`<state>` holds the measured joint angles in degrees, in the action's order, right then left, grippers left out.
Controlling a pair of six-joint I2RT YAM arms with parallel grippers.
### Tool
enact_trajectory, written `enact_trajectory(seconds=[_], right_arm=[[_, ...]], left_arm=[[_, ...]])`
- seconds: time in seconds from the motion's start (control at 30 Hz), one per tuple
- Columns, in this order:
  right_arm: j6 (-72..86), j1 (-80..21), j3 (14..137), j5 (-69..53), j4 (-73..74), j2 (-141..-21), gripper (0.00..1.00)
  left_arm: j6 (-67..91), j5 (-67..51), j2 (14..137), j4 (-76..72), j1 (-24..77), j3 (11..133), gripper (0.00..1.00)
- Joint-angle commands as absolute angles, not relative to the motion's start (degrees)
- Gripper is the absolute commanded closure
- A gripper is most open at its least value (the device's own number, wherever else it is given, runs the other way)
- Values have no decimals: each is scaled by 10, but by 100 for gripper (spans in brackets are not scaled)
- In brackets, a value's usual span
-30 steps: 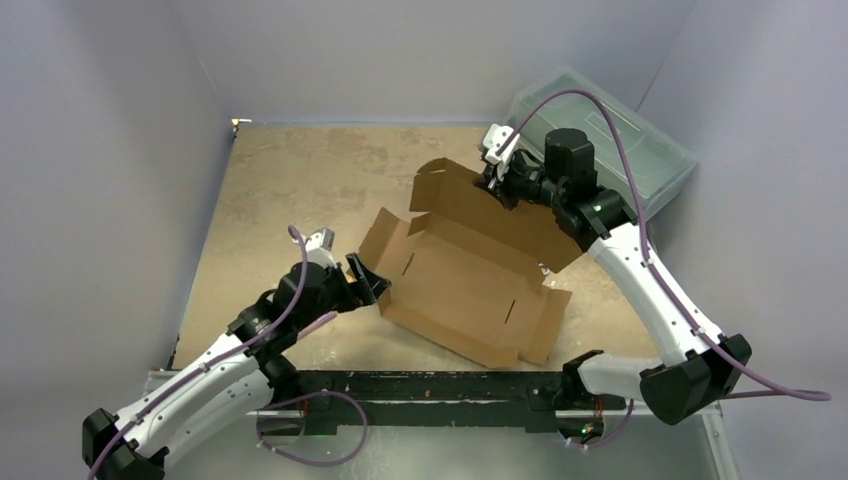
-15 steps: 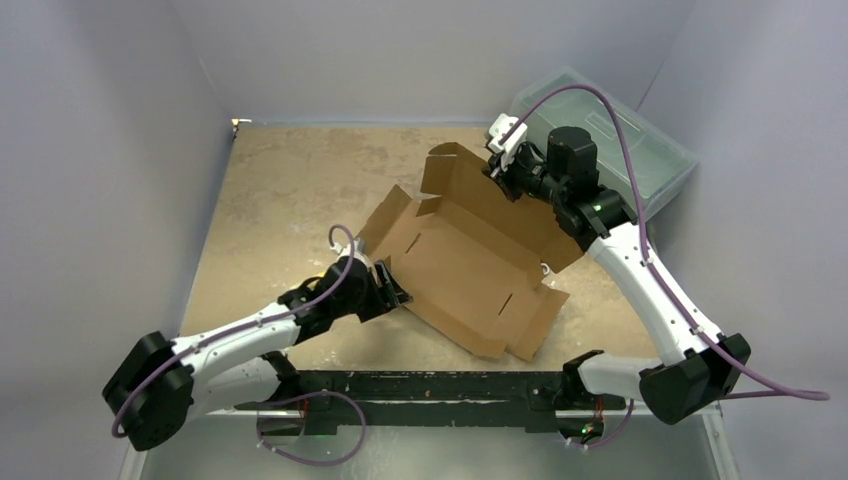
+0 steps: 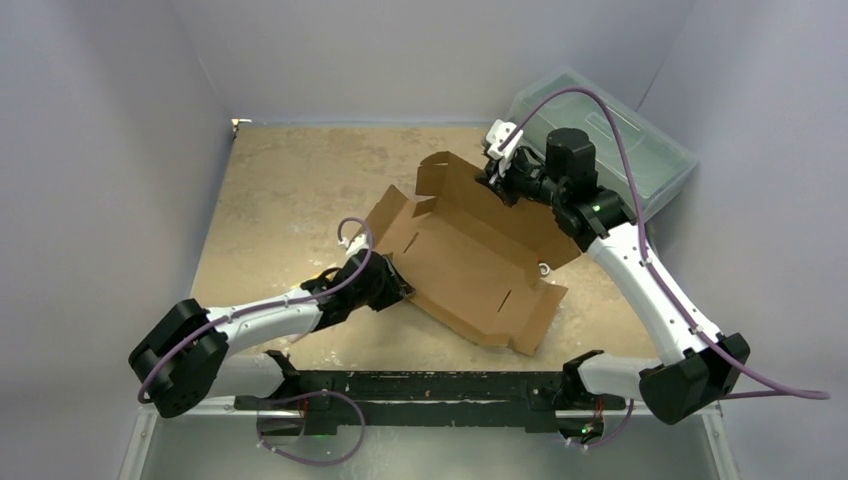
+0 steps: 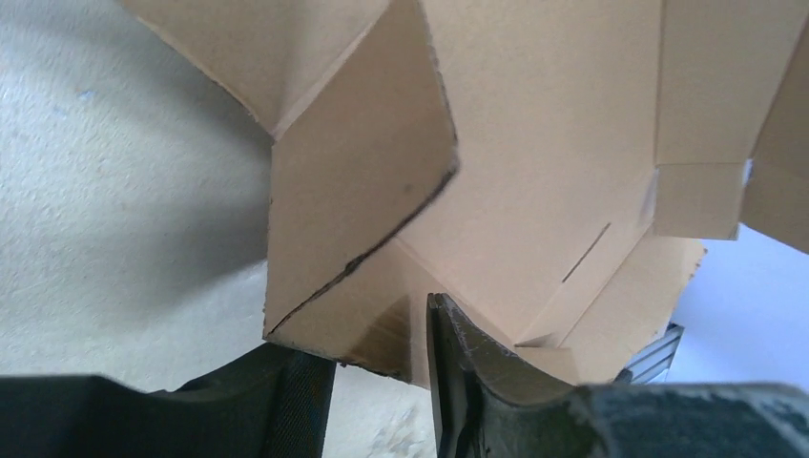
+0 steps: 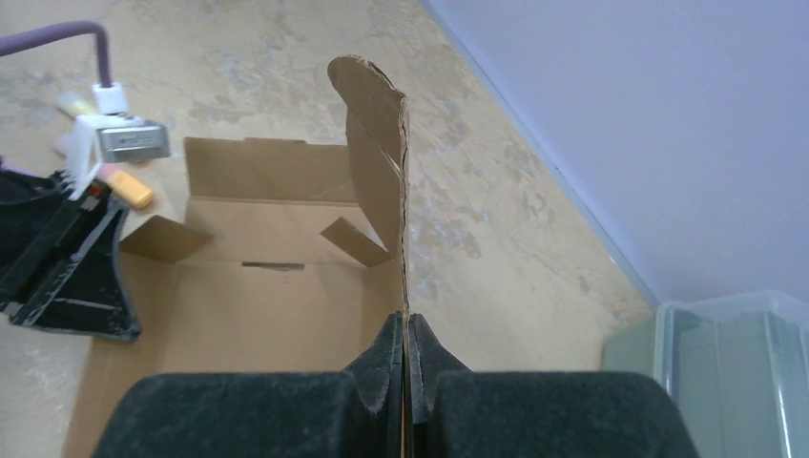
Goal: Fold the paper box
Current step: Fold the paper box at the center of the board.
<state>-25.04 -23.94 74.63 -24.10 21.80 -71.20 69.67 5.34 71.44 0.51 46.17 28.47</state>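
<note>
The paper box [image 3: 470, 265] is a brown cardboard sheet, partly folded, lying at an angle mid-table with its lid panel raised at the back. My left gripper [image 3: 397, 287] is at the box's near-left corner. In the left wrist view the jaws [image 4: 377, 382] stand apart, with the bottom edge of a folded corner flap [image 4: 353, 219] between them and bare table showing in the gap. My right gripper [image 3: 493, 183] is at the lid's far edge. The right wrist view shows it [image 5: 404, 329] shut on the thin upright panel [image 5: 377, 181], edge on.
A translucent grey-green plastic storage bin stands at the back right, just behind the right arm, and its corner [image 5: 735, 372] shows in the right wrist view. Grey walls close in the table on three sides. A black rail [image 3: 420, 390] runs along the near edge.
My left arm has reached right and forward to the box's near-left corner and its jaws have narrowed around the flap. The box has shifted slightly. The right gripper has kept its grip.
</note>
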Motion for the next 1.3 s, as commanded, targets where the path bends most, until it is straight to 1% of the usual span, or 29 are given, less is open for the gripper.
enact_trajectory(seconds=[0.0,0.2,0.3,0.47,0.73,0.9,1.17,1.27], right_arm=[[-282,-238,744,-308,215,-693,100],[-273,-238,727,-312,207,-686,100],[-268,-237,725,-305,207,-695,100],[-263,-237,722,-308,211,-711,100],[-260,-238,725,-397,235,-706,100],[-271,-238,722,-416,249,-704,100],[-258,-238,698,-404,232,-714,100],[-258,-238,690,-408,226,-713,100]], left_arm=[[704,95,721,-3,464,329,64],[709,128,752,100,463,381,64],[706,128,764,103,462,388,62],[699,128,772,92,463,396,62],[686,131,797,103,455,426,63],[678,128,797,104,444,426,64],[676,96,783,94,410,416,55],[681,73,774,79,392,403,54]])
